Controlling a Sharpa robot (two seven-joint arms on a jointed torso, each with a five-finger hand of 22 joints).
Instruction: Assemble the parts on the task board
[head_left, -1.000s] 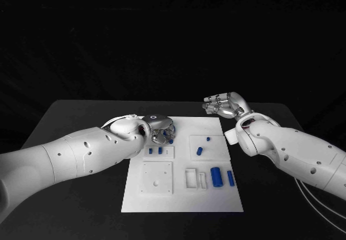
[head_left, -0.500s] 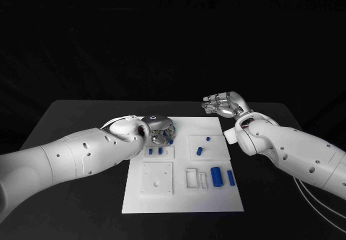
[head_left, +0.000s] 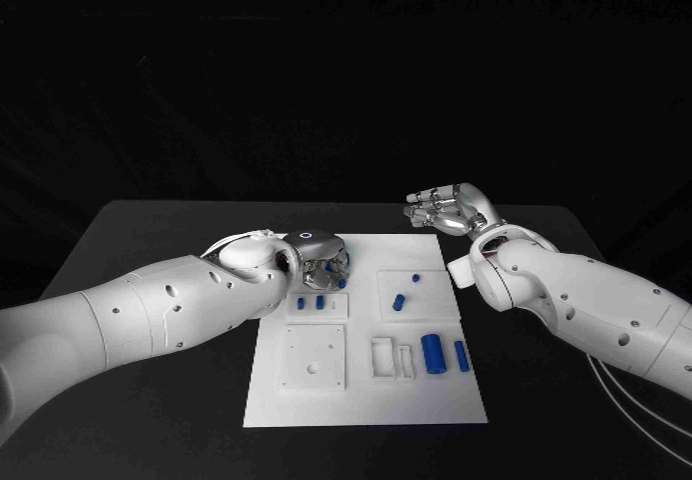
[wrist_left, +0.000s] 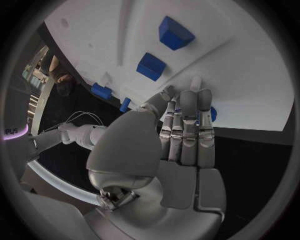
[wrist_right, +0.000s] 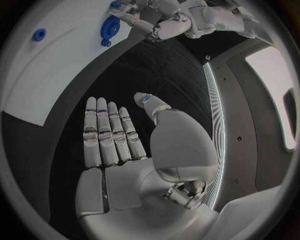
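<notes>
The white task board (head_left: 368, 400) lies mid-table. My left hand (head_left: 325, 258) is low over its far left corner, fingers curled in over the board. A small blue part (head_left: 342, 283) lies at the fingertips (wrist_left: 187, 107); the same part (wrist_left: 212, 114) peeks out behind them in the left wrist view, and whether it is pinched is hidden. My right hand (head_left: 450, 210) hovers off the board's far right corner, fingers straight, thumb apart, palm (wrist_right: 125, 185) empty. Two small blue parts (head_left: 310, 301) stand just nearer than the left hand.
More blue parts lie on the board: two small ones (head_left: 405, 288) right of centre and two long cylinders (head_left: 433, 352) near the right edge. A white square plate (head_left: 315, 357) and a white slotted frame (head_left: 382, 358) sit in the board's near half.
</notes>
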